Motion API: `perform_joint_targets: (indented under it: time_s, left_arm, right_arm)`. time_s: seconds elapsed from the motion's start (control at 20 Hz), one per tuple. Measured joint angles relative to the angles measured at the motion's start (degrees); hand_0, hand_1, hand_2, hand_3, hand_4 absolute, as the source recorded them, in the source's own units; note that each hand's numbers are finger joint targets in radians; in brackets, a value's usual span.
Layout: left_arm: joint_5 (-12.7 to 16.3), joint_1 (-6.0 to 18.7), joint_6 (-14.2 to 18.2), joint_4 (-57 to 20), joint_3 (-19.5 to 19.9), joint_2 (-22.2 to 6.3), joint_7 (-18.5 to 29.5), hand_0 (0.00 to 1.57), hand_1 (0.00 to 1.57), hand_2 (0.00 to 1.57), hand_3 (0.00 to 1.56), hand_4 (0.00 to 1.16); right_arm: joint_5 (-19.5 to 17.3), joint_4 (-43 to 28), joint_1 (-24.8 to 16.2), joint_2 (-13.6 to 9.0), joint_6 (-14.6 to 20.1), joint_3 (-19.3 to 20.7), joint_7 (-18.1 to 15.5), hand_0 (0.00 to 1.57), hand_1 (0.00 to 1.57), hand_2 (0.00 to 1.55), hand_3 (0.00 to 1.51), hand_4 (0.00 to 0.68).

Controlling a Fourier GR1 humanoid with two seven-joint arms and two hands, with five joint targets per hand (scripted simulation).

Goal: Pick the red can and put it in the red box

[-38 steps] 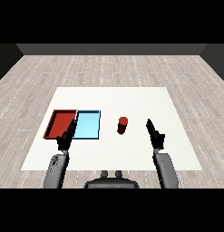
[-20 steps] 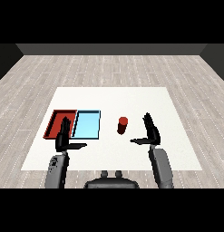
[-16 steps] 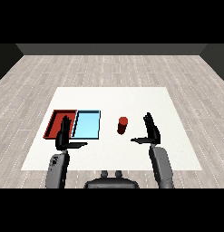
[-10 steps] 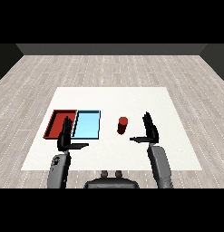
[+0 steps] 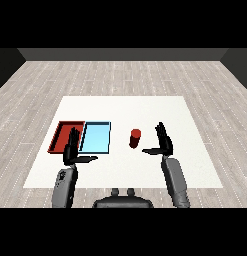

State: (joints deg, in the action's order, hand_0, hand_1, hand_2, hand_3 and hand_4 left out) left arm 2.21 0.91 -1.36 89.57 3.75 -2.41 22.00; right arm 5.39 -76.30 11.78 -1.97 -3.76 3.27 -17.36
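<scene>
Moving closer, the right hand (image 5: 164,141) is wide open near the small red can (image 5: 135,138); nothing is picked up yet.

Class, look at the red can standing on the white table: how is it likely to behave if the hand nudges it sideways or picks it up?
The red can stands upright and is taller than wide, so a sideways nudge from the right hand would probably tip it. Once on its side, its round body would likely roll. It looks stiff, so curled fingers should not dent it.
</scene>
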Motion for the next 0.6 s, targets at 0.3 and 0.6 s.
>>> perform_joint_targets:
  time_s: [0.3, 0.6]
  left_arm:
    - [0.87, -1.21, -0.53, 0.59, 0.55, -0.24, 0.71, 0.0, 0.0, 0.0, 0.0, 0.0]
    - [1.31, -1.44, -0.5, 2.94, 0.0, -0.08, -1.3, 0.0, 0.0, 0.0, 0.0, 0.0]
  right_arm:
    - [1.16, 6.07, 2.87, 1.35, 1.08, -0.8, -2.06, 0.0, 0.0, 0.0, 0.0, 0.0]
    - [3.26, 15.08, 7.74, 1.81, 2.23, -0.59, -5.59, 0.0, 0.0, 0.0, 0.0, 0.0]
